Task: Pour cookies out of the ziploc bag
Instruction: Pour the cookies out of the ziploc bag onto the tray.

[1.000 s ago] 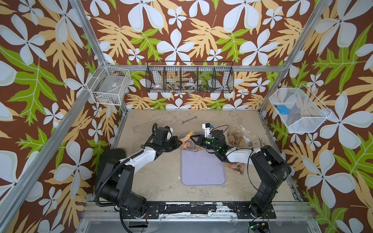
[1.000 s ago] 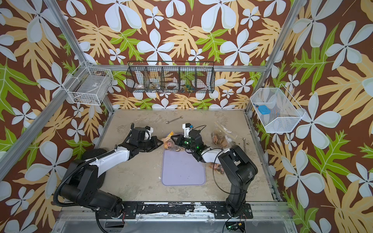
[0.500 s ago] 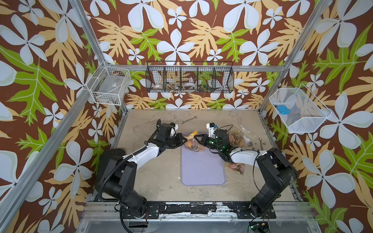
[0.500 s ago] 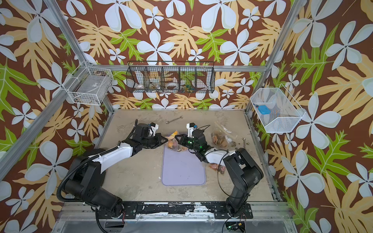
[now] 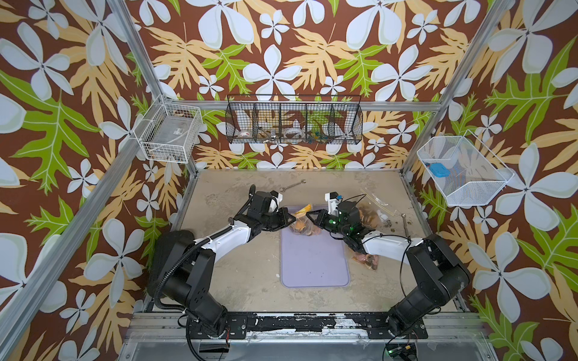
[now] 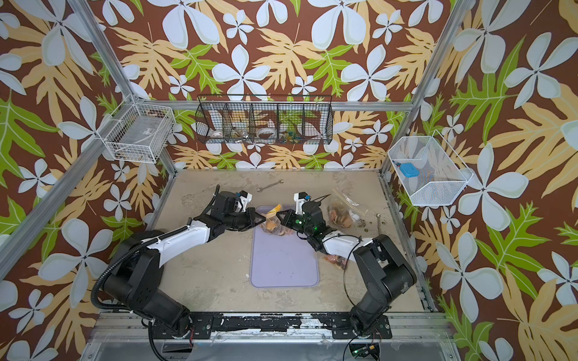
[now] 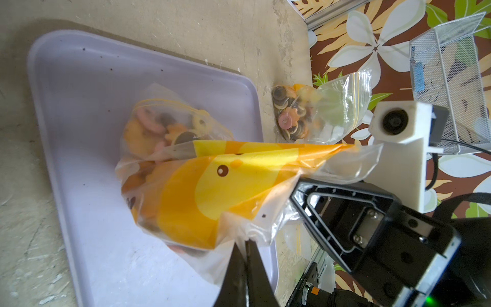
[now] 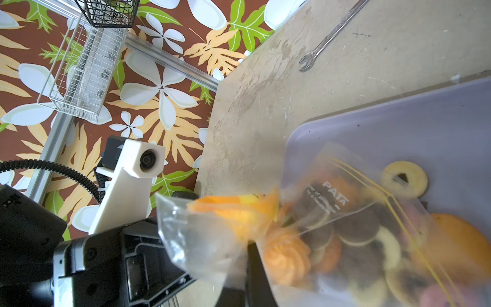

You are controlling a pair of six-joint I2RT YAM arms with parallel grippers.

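Two black robot arms hold a clear plastic zip bag [image 5: 301,220], printed with a yellow-and-orange chick, over the far end of a flat lavender plastic tray [image 5: 314,265]. The left gripper [image 5: 292,218] and right gripper [image 5: 311,215] each pinch one side, jaws closed on the film. The small round cookies [image 7: 148,122] (pink, tan, orange, dark brown) sag in the bag's lower end, down at the tray's surface.

Only the right wrist view shows one tan ring cookie [image 8: 403,179] loose on the tray beside the bag, and white lettering, "PATA", on a dark patch [image 8: 334,191]; the smaller lines under it are unreadable. The chick's face [image 7: 223,170] shows in the left wrist view alone.

In both top views a second clear cookie bag [image 5: 369,212] lies on the beige table [image 5: 237,265] behind the right gripper, with a steel wrench [image 5: 292,185] farther back.
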